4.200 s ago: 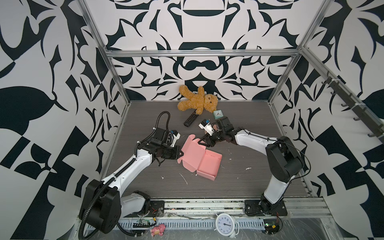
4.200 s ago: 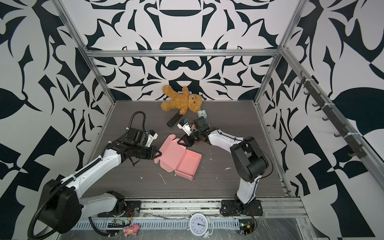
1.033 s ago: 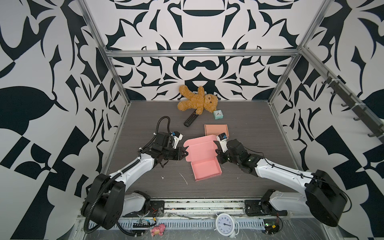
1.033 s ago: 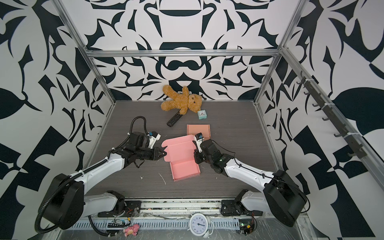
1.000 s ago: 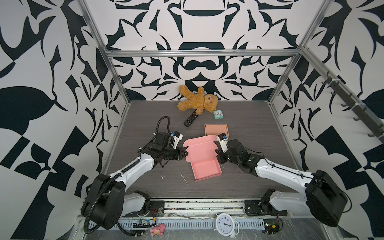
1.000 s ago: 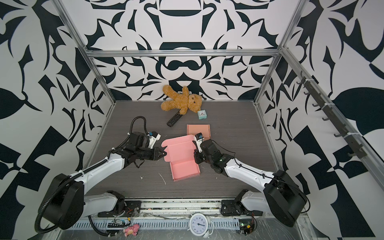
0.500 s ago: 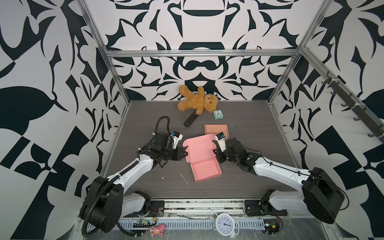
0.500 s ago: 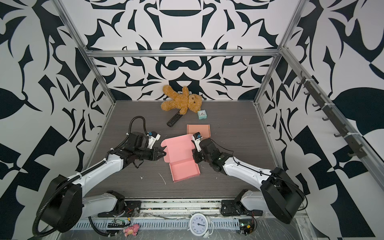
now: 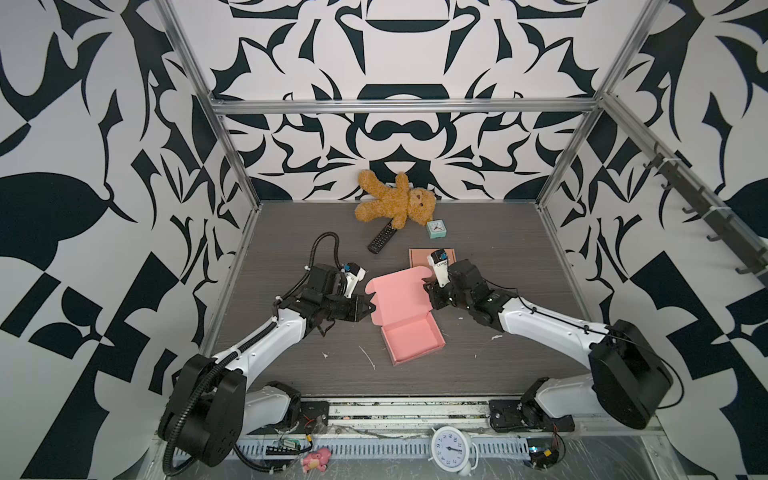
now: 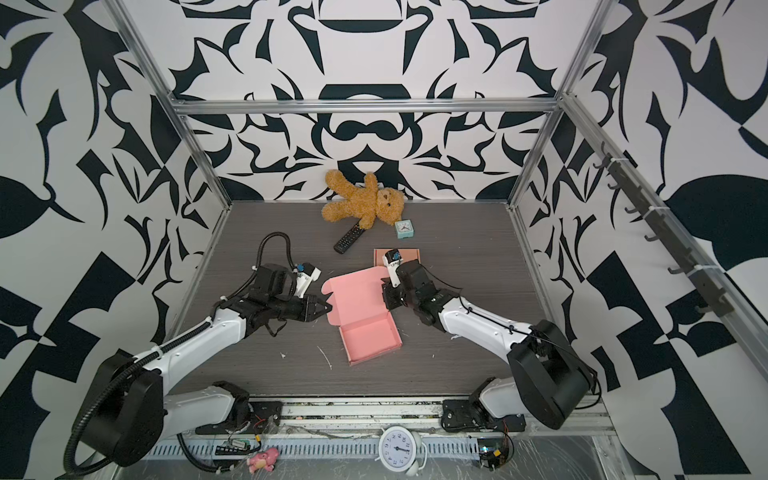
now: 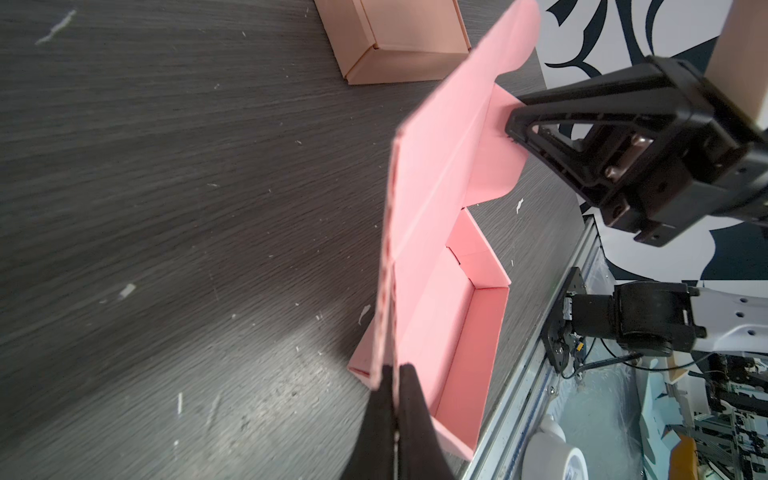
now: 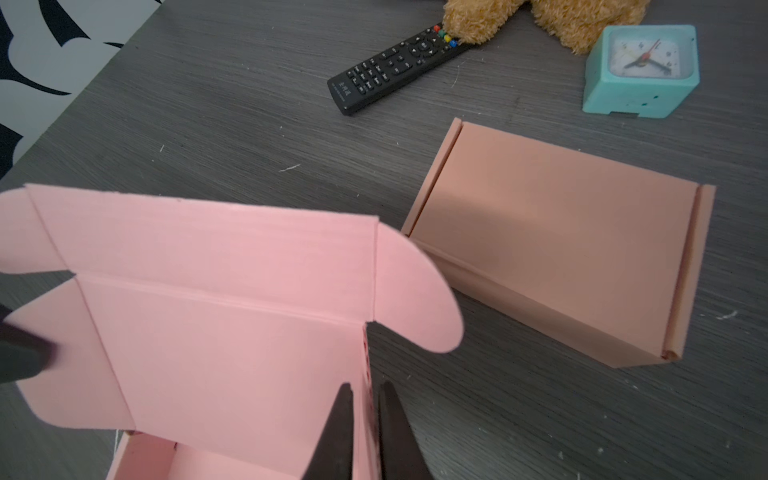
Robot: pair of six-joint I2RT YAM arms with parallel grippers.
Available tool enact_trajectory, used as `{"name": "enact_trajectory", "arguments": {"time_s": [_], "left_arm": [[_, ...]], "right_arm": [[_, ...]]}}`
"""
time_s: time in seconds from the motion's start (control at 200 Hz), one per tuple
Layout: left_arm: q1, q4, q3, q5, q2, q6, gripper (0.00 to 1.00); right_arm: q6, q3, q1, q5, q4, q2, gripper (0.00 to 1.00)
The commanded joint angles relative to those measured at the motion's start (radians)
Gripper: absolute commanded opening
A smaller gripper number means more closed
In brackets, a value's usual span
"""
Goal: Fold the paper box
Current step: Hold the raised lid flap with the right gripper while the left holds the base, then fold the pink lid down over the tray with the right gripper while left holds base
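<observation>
Pink box (image 9: 415, 347) sat mid-table (image 9: 291, 249) in both top views, half made: shallow tray (image 10: 372, 338) with four walls up, flat on the surface, and the lid (image 9: 397, 293) hinged off its far wall and raised steeply, front strip and rounded ear flaps not tucked. I had the left gripper (image 9: 371, 309) pinched tight on the lid's left edge; in the left wrist view the jaws were together on the card (image 11: 392, 374). The right gripper (image 10: 384, 291) was at the opposite lid edge, and in its wrist view its two fingers straddled the raw corrugated edge (image 12: 365, 390), still closing on it. A tan box (image 12: 552, 257), closed, lay just behind the lid's right ear flap, near but apart. The remote (image 9: 381, 237), teddy bear (image 9: 395, 205) and teal clock (image 9: 436, 228) sat farther back by the rear wall. I saw bare tabletop in front of the tray up to the front rail, and on both sides out to the walls, with only small paper scraps there.
</observation>
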Motion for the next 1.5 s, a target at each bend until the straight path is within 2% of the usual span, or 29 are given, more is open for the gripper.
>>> {"name": "enact_trajectory", "arguments": {"time_s": [0.0,0.435,0.61,0.92,0.955,1.025,1.25,1.5], "left_arm": [[0.001,-0.013,0.019,0.010,-0.023,0.022,0.04],[0.001,-0.016,0.034,-0.031,-0.041,0.011,0.04],[0.001,0.000,0.043,-0.048,-0.028,0.000,0.11],[0.001,0.026,0.057,-0.057,-0.018,-0.024,0.19],[0.001,0.026,0.057,-0.059,-0.020,-0.024,0.18],[0.001,0.022,0.061,-0.061,-0.020,-0.022,0.11],[0.001,-0.001,0.063,-0.078,-0.021,-0.021,0.05],[0.001,0.007,0.078,-0.091,-0.017,-0.033,0.05]], "right_arm": [[-0.003,0.042,-0.003,-0.027,-0.007,-0.002,0.11],[-0.004,0.040,-0.009,-0.051,-0.045,-0.063,0.01],[-0.001,0.001,-0.009,-0.073,-0.005,-0.117,0.01],[-0.003,-0.020,-0.009,-0.070,0.006,-0.121,0.00],[-0.003,-0.021,-0.009,-0.069,0.007,-0.122,0.00],[-0.004,-0.024,-0.009,-0.069,0.008,-0.123,0.00],[-0.004,-0.032,-0.009,-0.063,0.011,-0.134,0.00],[0.022,-0.018,0.008,-0.036,0.004,-0.153,0.00]]}}
